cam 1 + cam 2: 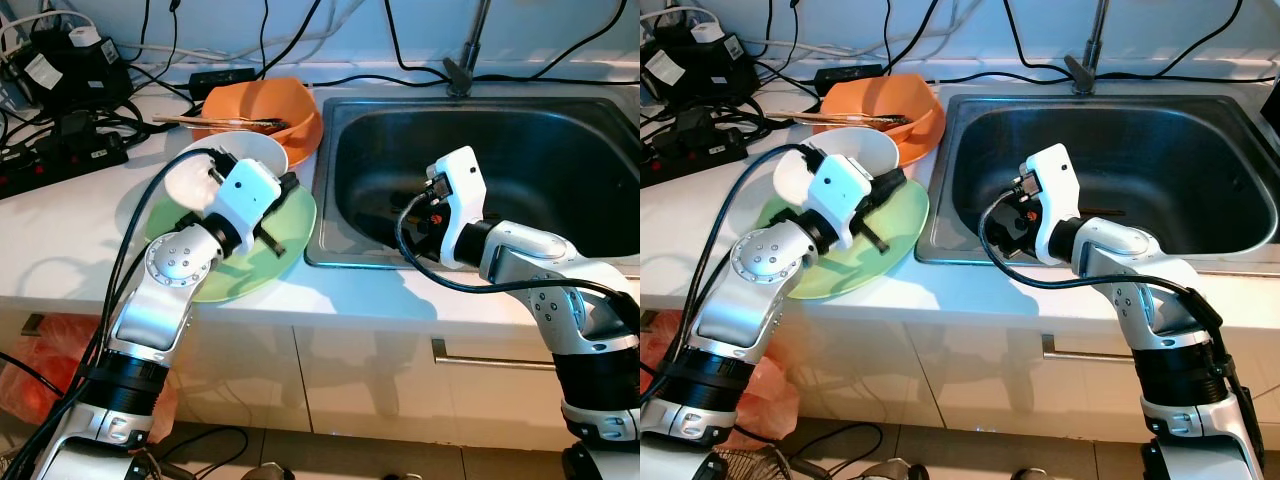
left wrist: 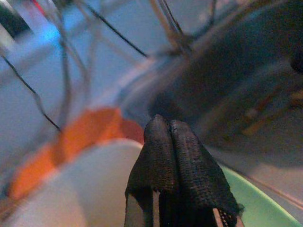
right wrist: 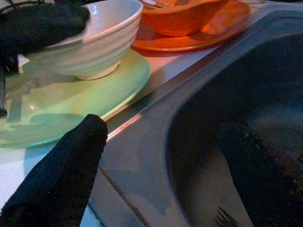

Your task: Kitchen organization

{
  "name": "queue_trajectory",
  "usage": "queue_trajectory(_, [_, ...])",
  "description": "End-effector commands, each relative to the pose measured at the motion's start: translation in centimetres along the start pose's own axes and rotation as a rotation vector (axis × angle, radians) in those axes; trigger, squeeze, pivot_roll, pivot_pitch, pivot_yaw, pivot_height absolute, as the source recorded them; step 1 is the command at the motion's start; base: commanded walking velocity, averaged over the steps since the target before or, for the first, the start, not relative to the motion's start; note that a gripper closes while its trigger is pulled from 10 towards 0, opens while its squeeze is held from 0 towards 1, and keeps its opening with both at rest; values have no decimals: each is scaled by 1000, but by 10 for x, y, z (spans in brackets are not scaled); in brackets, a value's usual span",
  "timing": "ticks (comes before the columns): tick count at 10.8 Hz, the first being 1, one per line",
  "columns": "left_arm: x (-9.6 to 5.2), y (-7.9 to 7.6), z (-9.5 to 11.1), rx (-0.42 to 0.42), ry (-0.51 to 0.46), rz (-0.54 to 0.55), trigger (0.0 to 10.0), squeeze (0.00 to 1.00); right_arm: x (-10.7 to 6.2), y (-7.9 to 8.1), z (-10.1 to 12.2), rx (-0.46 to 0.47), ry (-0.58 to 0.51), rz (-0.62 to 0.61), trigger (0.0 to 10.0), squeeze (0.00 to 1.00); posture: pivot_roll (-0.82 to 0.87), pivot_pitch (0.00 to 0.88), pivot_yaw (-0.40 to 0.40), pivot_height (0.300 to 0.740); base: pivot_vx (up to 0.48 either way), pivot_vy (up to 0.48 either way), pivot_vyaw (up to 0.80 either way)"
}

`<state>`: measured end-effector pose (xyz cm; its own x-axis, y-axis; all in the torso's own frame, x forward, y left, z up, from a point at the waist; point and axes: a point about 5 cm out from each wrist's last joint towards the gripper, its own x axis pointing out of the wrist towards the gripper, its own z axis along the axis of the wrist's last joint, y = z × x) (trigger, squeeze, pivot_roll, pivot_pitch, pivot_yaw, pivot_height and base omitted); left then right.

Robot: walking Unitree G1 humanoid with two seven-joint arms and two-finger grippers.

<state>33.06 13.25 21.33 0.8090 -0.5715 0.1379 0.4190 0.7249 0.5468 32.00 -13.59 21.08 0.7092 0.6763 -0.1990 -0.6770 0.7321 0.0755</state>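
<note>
Fingers of the left gripper [image 2: 173, 156] are pressed together at the tips with nothing between them. They sit at the near rim of the white bowl [image 3: 90, 40]; from the right wrist view one finger appears to rest on that rim, though contact cannot be confirmed. The right gripper [image 3: 165, 156] is spread wide and empty, one finger over the counter edge and the other over the sink [image 1: 560, 150] basin, held low at the sink's left wall.

Handling, by judgement: the white bowl looks like glazed ceramic, ribbed on the outside, so rigid, moderately heavy, slick and liable to chip. Its rim is the only practical hold, one finger inside and one outside. With the fingers closed as they are, the left gripper would have to open before it could take that rim.

Containers: the white bowl stands upright on the green plate [image 1: 290, 235], toward the plate's far side; nothing is visible inside it. The green plate lies flat on the white counter [image 1: 60, 240], just beside the sink, and carries nothing else. Behind it, an orange bowl [image 1: 290, 110] sits on an orange plate [image 3: 189, 40], with chopsticks [image 1: 215, 122] laid across its rim. A fork [image 3: 227, 218] lies on the sink floor; other contents there are too dark to name.
</note>
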Motion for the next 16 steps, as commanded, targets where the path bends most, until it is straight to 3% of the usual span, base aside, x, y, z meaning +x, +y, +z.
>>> queue_trajectory(1, [-1, 5, 13, 75, -79, 50, 0, 0, 0, -2, 8, -13, -30, -9, 10000, 0, 11, 89, 82, 740, 0, 0, 0])
queue_trajectory(3, [-1, 11, 20, 114, -122, 88, 0, 0, 1, -2, 7, -18, -31, -10, 10000, 0, 11, 89, 83, 740, 0, 0, 0])
queue_trajectory(4, [0, 11, 13, 157, -77, 88, 0, 0, 2, -2, 8, -23, -35, -10, 10000, 0, 12, 88, 83, 740, 0, 0, 0])
queue_trajectory(5, [0, 11, 6, 156, -42, 81, 4510, 16, 2, -1, 8, -24, -36, -10, 10000, 0, 9, 90, 85, 740, 0, 0, 0])
queue_trajectory(6, [-2, 15, 6, 133, -35, 94, 10000, 1000, 2, -1, 9, -28, -37, -12, 10000, 0, 10, 90, 84, 740, 0, 0, 0])
queue_trajectory(9, [7, 23, 21, 140, -28, 51, 10000, 1000, 3, -1, 8, -33, -38, -9, 10000, 0, 15, 90, 83, 740, 0, 0, 0])
queue_trajectory(11, [12, 24, 28, 37, 78, -84, 10000, 1000, 3, -1, 9, -38, -38, -10, 10000, 0, 15, 87, 84, 740, 0, 0, 0])
queue_trajectory(14, [13, 38, 43, -13, 91, -132, 10000, 1000, 4, -1, 8, -38, -37, -8, 10000, 0, 23, 86, 84, 740, 0, 0, 0])
queue_trajectory(16, [9, 49, 47, -69, 156, -157, 10000, 1000, 4, 0, 7, -39, -36, -6, 10000, 0, 28, 86, 87, 740, 0, 0, 0])
